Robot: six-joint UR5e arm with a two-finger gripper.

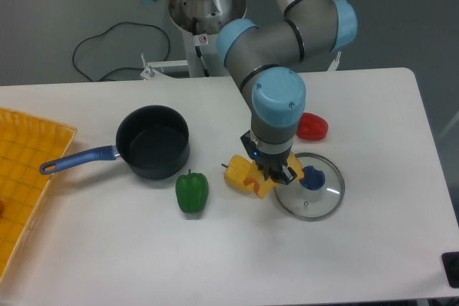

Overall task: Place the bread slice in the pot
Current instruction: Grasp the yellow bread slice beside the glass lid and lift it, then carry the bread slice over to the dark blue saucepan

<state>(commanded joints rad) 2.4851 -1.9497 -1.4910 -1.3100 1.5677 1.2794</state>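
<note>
beside the glass lid, end effector gripping bread slice, pot well apart

A white table carries the pot, a green pepper, a yellow pepper and a red pepper. A glass lid lies flat beside the yellow pepper, and a yellow tray sits at the table's left edge.

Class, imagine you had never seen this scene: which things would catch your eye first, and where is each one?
The grey and light-blue arm reaches down to mid-table, its gripper on the bread slice, between a yellow pepper and a glass lid. To the left sit the empty pot and a green pepper.
</note>
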